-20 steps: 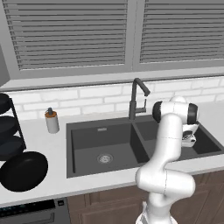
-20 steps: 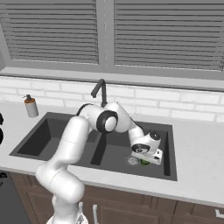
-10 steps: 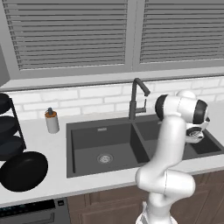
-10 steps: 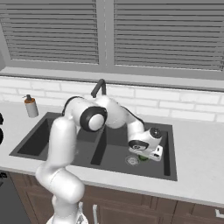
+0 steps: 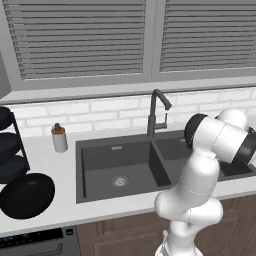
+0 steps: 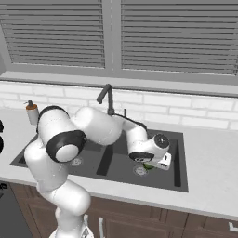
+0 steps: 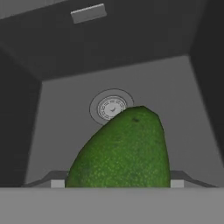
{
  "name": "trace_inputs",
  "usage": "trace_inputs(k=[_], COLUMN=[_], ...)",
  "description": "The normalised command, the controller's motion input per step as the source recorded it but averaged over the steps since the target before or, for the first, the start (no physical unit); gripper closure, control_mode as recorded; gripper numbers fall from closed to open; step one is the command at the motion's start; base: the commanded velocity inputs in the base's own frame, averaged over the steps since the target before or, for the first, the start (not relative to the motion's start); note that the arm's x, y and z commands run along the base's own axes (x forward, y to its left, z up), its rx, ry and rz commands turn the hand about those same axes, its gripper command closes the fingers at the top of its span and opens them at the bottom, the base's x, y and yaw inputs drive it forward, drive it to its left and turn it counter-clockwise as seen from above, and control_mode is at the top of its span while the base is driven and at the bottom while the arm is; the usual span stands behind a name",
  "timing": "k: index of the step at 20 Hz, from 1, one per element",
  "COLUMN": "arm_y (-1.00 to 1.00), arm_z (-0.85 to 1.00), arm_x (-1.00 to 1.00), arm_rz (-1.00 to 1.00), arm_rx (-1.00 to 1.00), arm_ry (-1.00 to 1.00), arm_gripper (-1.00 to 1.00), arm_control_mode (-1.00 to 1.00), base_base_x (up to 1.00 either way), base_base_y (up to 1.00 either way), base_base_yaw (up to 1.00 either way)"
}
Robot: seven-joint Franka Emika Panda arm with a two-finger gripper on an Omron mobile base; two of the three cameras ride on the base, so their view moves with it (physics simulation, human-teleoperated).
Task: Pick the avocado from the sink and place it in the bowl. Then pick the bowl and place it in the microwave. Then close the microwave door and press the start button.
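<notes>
The avocado (image 7: 124, 151) now sits between your end effector's (image 7: 114, 183) closed-in jaws near the sink (image 7: 65, 113) drain, gripped and being lifted.

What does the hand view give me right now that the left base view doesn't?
Hand view: the avocado close up, held between the fingers above the basin floor, just in front of a round steel drain.
Left base view: the black bowl on the counter left of the sink, the soap bottle, the faucet and the stacked dishes.
Both: the dark grey sink.
</notes>
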Motion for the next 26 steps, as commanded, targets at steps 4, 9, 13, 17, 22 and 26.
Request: trace_inputs(k=[4, 9, 13, 17, 22, 26], arm_y=[0.05, 0.2, 0.61, 0.99, 1.0, 1.0], arm_z=[1.0, 1.0, 1.0, 0.81, 0.51, 0.21], arm_x=[-0.54, -0.63, -0.63, -0.58, -0.53, -0.41], arm_rz=[0.0, 0.0, 0.0, 0.01, 0.03, 0.02], arm_rx=[0.0, 0.0, 0.0, 0.0, 0.0, -0.01], arm_ry=[0.07, 0.12, 0.15, 0.08, 0.02, 0.01], arm_gripper=[1.0, 1.0, 1.0, 1.0, 1.0, 1.0], arm_control_mode=[-1.0, -1.0, -1.0, -1.0, -1.0, -1.0], base_base_x=[0.0, 0.0, 0.0, 0.0, 0.0, 0.0], base_base_y=[0.0, 0.0, 0.0, 0.0, 0.0, 0.0], base_base_yaw=[0.0, 0.0, 0.0, 0.0, 0.0, 0.0])
